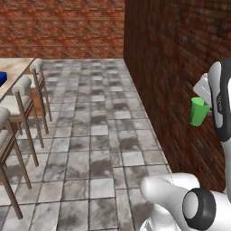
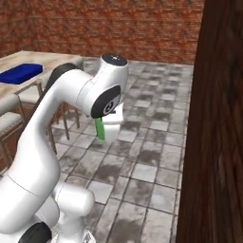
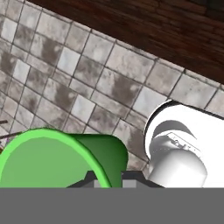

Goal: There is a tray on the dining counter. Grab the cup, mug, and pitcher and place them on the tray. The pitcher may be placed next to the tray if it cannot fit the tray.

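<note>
My gripper (image 3: pixel 108 180) is shut on the rim wall of the bright-green handleless cup (image 3: pixel 48 159), whose open mouth faces the hand camera. In the left base view the cup (image 1: pixel 197 111) hangs in the air beside the white hand, close to the brick wall and high above the floor. From the right base side only a green strip of the cup (image 2: pixel 100 129) shows below the gripper. The deep-blue tray (image 2: pixel 21 72) lies on the beige dining counter (image 2: pixel 52 59) far to the left; one corner of the tray (image 1: pixel 2 79) sits at the picture's left edge.
Padded bar stools (image 1: pixel 22 88) line the counter's near side. A dark brick wall (image 1: pixel 171 67) runs close along the right of the arm. Grey tiled floor (image 1: pixel 99 126) lies open between wall and stools.
</note>
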